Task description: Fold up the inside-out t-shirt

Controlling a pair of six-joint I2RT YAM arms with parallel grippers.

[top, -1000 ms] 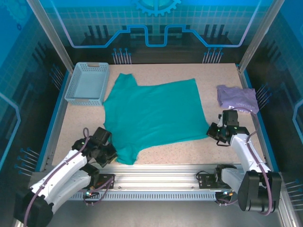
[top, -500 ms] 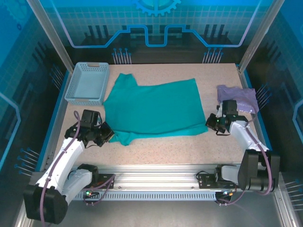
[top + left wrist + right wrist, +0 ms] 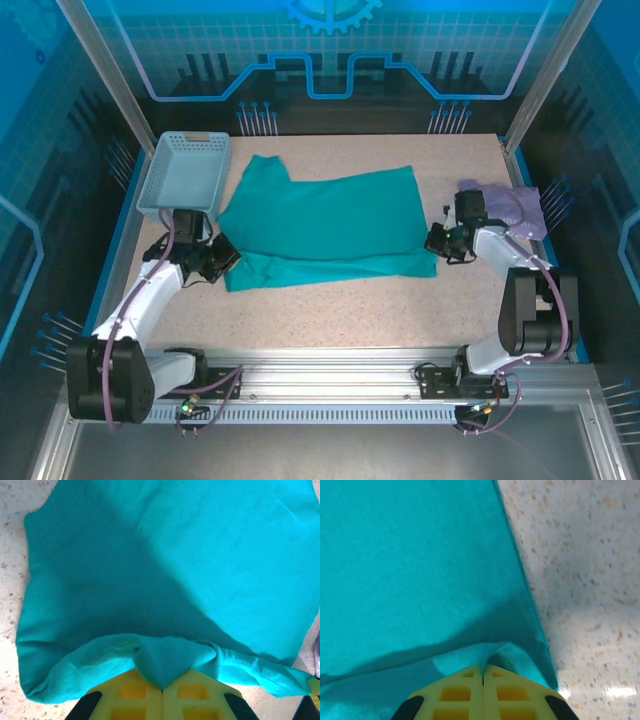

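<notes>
Left gripper (image 3: pixel 218 263) and right gripper (image 3: pixel 437 243): fingers clamped on a sleeve and a hem corner of the t-shirt (image 3: pixel 330 212). Risk: uneven carry or thin pinch slipping would skew the fold.

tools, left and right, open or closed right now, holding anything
Left tool: closed, pinching the t-shirt edge.
Right tool: closed, pinching the t-shirt edge.

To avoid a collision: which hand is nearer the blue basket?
Left. The left hand, gripping the t-shirt, is just in front of the basket; the right hand is across the table, beside the purple garment.
</notes>
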